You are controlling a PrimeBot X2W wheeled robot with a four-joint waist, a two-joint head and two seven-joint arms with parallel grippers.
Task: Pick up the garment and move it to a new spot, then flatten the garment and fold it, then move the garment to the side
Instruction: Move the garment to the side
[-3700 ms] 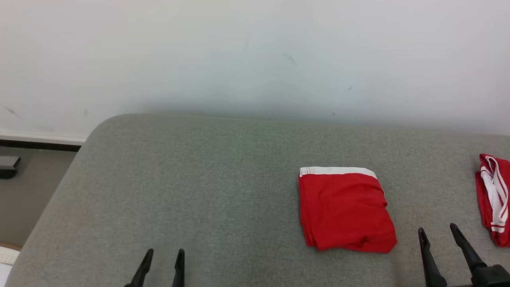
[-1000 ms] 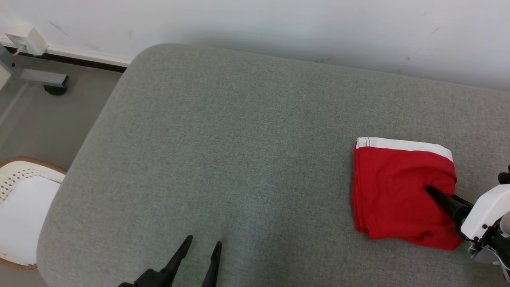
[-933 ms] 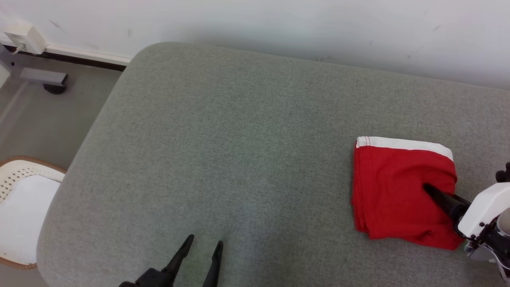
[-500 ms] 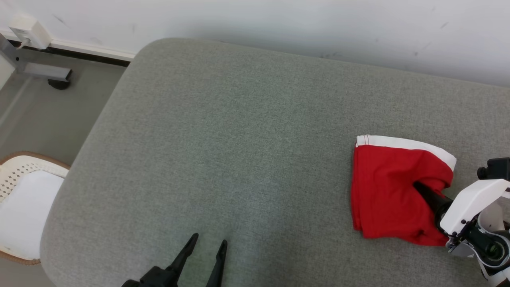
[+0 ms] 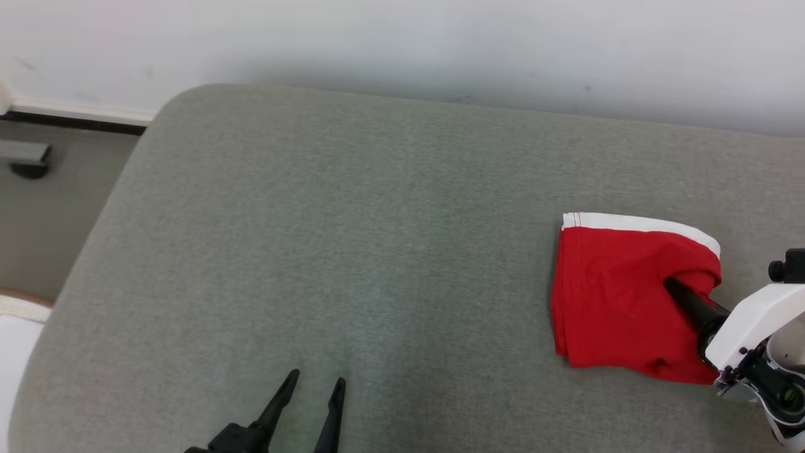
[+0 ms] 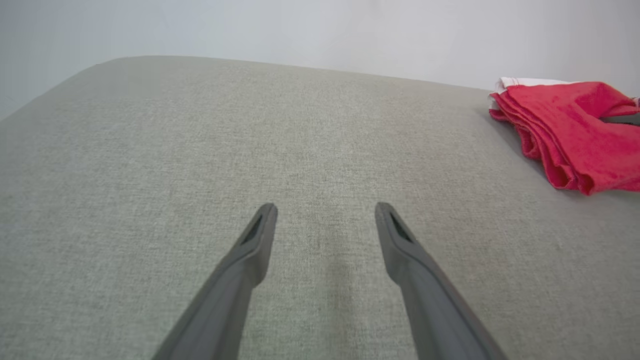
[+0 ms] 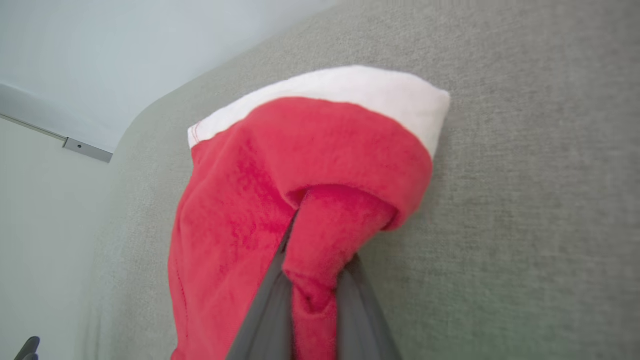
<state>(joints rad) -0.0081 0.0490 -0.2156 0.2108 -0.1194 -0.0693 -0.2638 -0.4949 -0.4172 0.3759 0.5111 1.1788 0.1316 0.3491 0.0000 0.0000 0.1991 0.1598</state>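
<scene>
The garment point(image 5: 613, 296) is a folded red cloth with a white band along its far edge, lying at the right of the grey cushioned surface point(image 5: 352, 239). My right gripper point(image 5: 676, 290) comes in from the right and is shut on the garment's right edge, which bunches up around the fingers. In the right wrist view a fold of the garment point(image 7: 320, 250) is pinched between the two grey fingers point(image 7: 265, 315). My left gripper point(image 5: 312, 382) stands open and holds nothing over the surface's near edge; its wrist view shows the garment point(image 6: 570, 130) far to the right of the left gripper point(image 6: 325, 212).
A white wall point(image 5: 402, 44) runs along the back of the surface. The floor point(image 5: 44, 214) lies beyond the rounded left end, with a dark bracket point(image 5: 25, 157) by the skirting. A pale rim point(image 5: 16, 314) shows at the left edge.
My right gripper has closed on the garment's right edge, and the cloth there has puckered and lifted a little. The camera has shifted. The left gripper has stayed open.
</scene>
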